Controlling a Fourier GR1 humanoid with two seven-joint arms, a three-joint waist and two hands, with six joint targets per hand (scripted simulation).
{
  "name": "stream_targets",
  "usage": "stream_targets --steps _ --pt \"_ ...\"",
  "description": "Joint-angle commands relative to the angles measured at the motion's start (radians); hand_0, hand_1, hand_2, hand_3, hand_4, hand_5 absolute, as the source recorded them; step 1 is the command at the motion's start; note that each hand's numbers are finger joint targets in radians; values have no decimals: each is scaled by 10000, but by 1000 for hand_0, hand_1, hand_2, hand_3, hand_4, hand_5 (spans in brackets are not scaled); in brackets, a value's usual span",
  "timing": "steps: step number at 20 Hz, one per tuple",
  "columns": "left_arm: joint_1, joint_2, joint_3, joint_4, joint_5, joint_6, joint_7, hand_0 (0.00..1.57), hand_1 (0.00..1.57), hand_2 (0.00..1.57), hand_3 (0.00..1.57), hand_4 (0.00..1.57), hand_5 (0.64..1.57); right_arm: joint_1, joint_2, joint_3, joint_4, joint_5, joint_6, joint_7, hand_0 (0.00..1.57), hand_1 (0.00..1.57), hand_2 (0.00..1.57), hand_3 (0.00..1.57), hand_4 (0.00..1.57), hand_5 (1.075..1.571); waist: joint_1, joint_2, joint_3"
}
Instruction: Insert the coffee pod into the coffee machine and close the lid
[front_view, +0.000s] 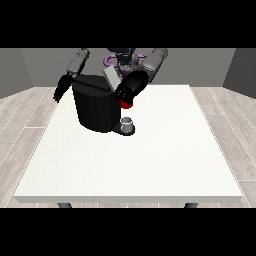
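- Right now your hand at the view's right (131, 87) sits over the top front of the coffee machine (95, 107), close to its upper right shoulder; you cannot tell from this view whether its fingers are spread, pressed together or pinching anything.
- Just under that hand you see a red thing at the machine (126, 104), peeking out below the black fingers and touching the machine's right side.
- Beside the hand, towards the robot, a grey slanted flap (112, 77) stands tilted up from the machine's top; it looks like the lid, raised rather than lying flat.
- Below the red thing, a small grey cup (127, 121) stands upright on the machine's dark base (125, 130), apart from the hand.
- Your hand at the view's left (61, 88) hangs beyond the table's far left corner, off to the machine's left and not touching it; its fingers point down and look straight and relaxed, holding nothing.
- The machine itself is a black block standing on the white table (150, 165), near the far edge and left of the middle.
- As for the coffee pod, it is the red thing, partly hidden by the hand.
- Everything sits in the far left part of the table.
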Motion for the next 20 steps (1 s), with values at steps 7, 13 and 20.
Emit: stream_targets --steps 7,13,20 --pt "-215 95 -134 69 -529 445 389 0 0 587 459 0 1571 -282 -239 -370 427 -120 25 -175 0 0 0 0 173 1571 118 6 -9" --pt "65 8 -162 196 -520 379 0 0 0 432 326 0 1571 402 135 -155 576 117 -341 -525 0 0 0 0 117 1571 280 -208 -9" --pt "1063 -1009 -305 -23 -355 108 546 0 0 0 0 0 1571 1059 -3 -641 1418 -260 -182 -514 0 0 0 0 144 1571 1279 -1769 -11"
